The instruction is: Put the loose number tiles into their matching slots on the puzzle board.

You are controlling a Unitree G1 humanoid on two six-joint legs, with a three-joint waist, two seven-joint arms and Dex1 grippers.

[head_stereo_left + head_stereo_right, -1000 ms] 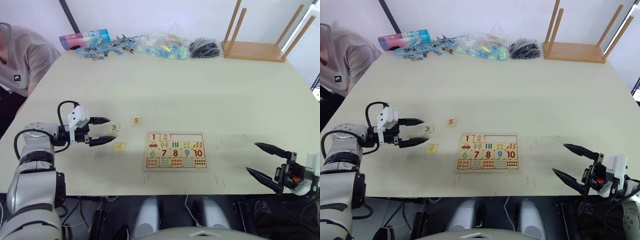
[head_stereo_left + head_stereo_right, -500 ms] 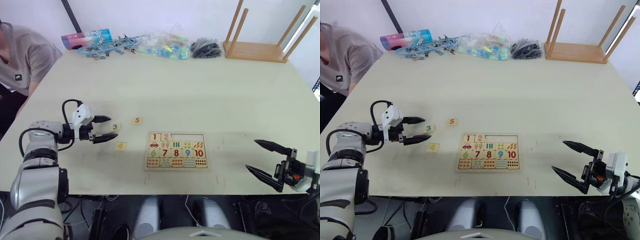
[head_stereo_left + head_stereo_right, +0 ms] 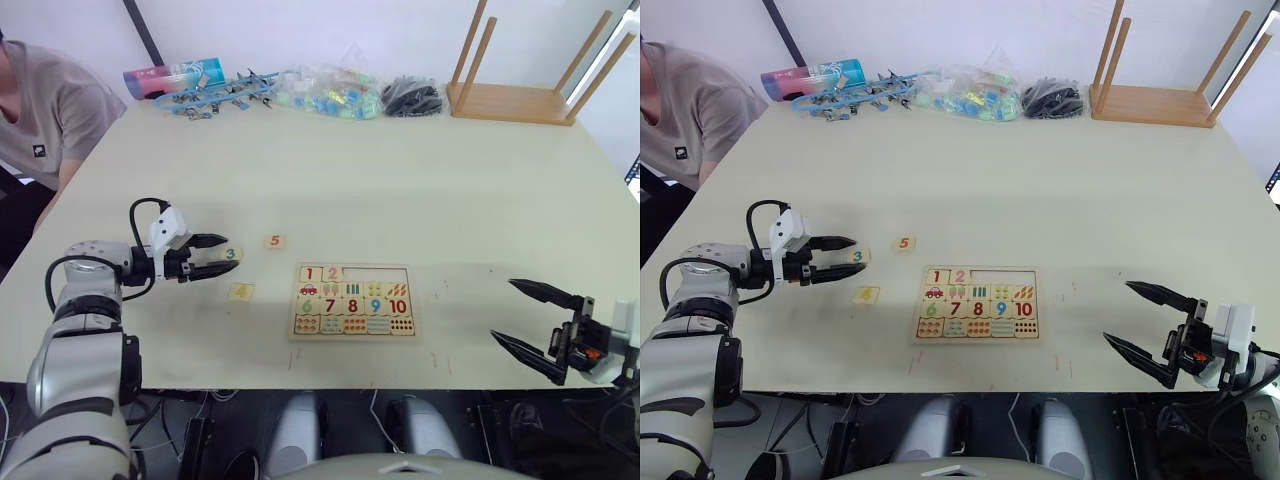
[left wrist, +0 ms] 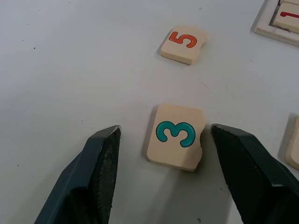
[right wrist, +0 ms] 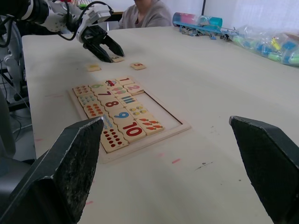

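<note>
I've got my left gripper [image 4: 161,175] open w/ a finger each side of the 3 tile [image 4: 176,136], at 9 o'clock from the board [image 3: 351,300], ready to pinch it; right gripper [image 3: 527,318] waits open at 3 o'clock.

Wide bare table [image 3: 400,190] between the puzzle board [image 3: 352,301] and the far clutter, easy passage. Left of the board, tiles 3 [image 4: 176,136], 4 [image 3: 240,292] and 5 [image 3: 274,241] sit spread out with gaps between. Upturned wooden stool [image 3: 520,80] blocks the far right corner.
</note>
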